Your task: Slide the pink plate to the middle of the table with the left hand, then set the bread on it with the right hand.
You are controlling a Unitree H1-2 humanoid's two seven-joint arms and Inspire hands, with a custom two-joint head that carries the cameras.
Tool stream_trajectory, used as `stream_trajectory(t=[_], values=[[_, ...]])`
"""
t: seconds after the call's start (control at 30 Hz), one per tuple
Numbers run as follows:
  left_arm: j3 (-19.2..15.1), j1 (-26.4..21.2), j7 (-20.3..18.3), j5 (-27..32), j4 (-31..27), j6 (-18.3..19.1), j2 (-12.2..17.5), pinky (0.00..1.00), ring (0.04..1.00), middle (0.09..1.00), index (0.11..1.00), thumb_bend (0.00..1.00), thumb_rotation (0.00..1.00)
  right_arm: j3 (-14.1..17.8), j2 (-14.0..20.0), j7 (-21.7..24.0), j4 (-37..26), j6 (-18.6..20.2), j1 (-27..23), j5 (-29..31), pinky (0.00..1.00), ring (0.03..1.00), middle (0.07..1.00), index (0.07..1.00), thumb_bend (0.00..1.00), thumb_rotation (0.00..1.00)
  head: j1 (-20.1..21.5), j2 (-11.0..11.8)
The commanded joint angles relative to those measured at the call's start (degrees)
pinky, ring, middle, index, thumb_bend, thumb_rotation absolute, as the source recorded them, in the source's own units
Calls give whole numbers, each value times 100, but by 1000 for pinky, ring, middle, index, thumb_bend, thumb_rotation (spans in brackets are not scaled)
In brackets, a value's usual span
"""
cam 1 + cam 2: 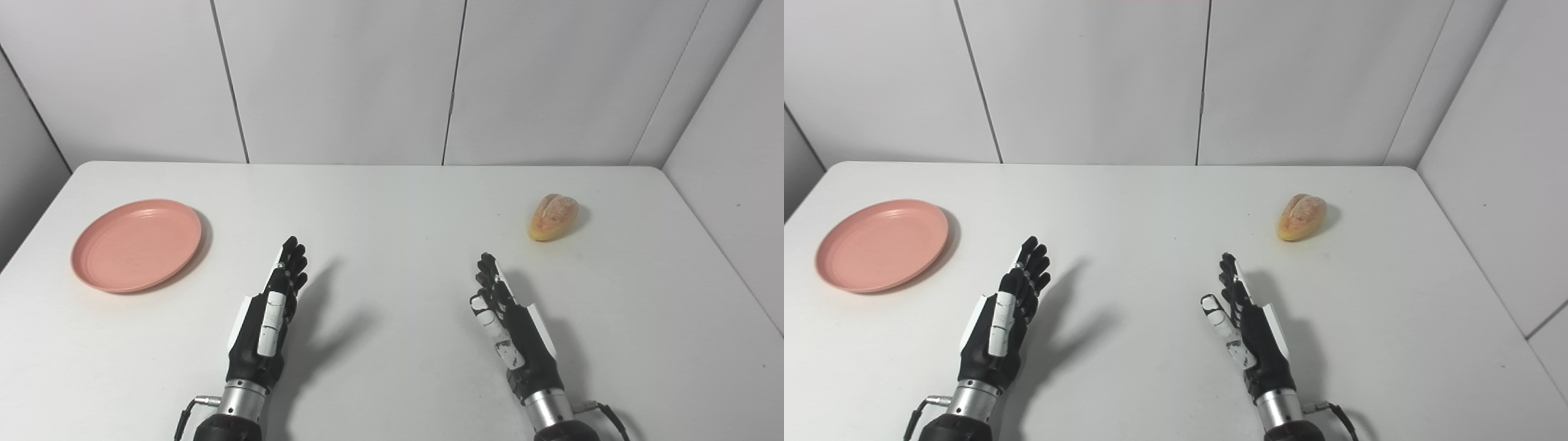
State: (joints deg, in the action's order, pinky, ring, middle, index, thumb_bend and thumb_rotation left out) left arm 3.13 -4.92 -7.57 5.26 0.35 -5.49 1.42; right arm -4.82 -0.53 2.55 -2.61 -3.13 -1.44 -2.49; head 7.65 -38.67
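An empty pink plate (136, 244) lies on the white table (392, 202) at the far left. A small golden bread roll (553, 217) lies at the right, further back. My left hand (272, 316) is open and empty, fingers stretched forward, near the table's front, to the right of the plate and apart from it. My right hand (509, 326) is open and empty too, fingers forward, in front of and to the left of the bread, well short of it.
White panel walls (343, 79) stand behind the table, and one (729, 147) runs along its right edge. The table's left edge (30, 239) lies close beside the plate.
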Motion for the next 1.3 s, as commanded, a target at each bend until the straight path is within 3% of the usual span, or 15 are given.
stream_trajectory(t=[0.0, 0.6, 1.1, 1.27], values=[[-28, -121, -76, 78, -47, 25, 79, 1000, 1000, 1000, 1000, 719, 1000, -3, -60, -33, -115, -122, -221, -6, 1000, 1000, 1000, 1000, 655, 852, 33, -45], [64, -42, -166, 181, -409, 430, 112, 1000, 1000, 1000, 1000, 714, 1000, -1, -159, -128, -303, -16, -231, -85, 1000, 1000, 1000, 1000, 670, 863, 18, -230], [-5, -78, -145, 172, -355, 331, 114, 1000, 1000, 1000, 1000, 719, 1000, -19, -151, -64, -344, 73, -195, -32, 1000, 1000, 1000, 1000, 666, 861, -43, -221], [16, -73, -146, 144, -352, 317, 105, 1000, 1000, 1000, 1000, 720, 1000, -21, -158, -60, -366, 117, -187, 4, 960, 1000, 1000, 1000, 674, 851, -54, -228]])
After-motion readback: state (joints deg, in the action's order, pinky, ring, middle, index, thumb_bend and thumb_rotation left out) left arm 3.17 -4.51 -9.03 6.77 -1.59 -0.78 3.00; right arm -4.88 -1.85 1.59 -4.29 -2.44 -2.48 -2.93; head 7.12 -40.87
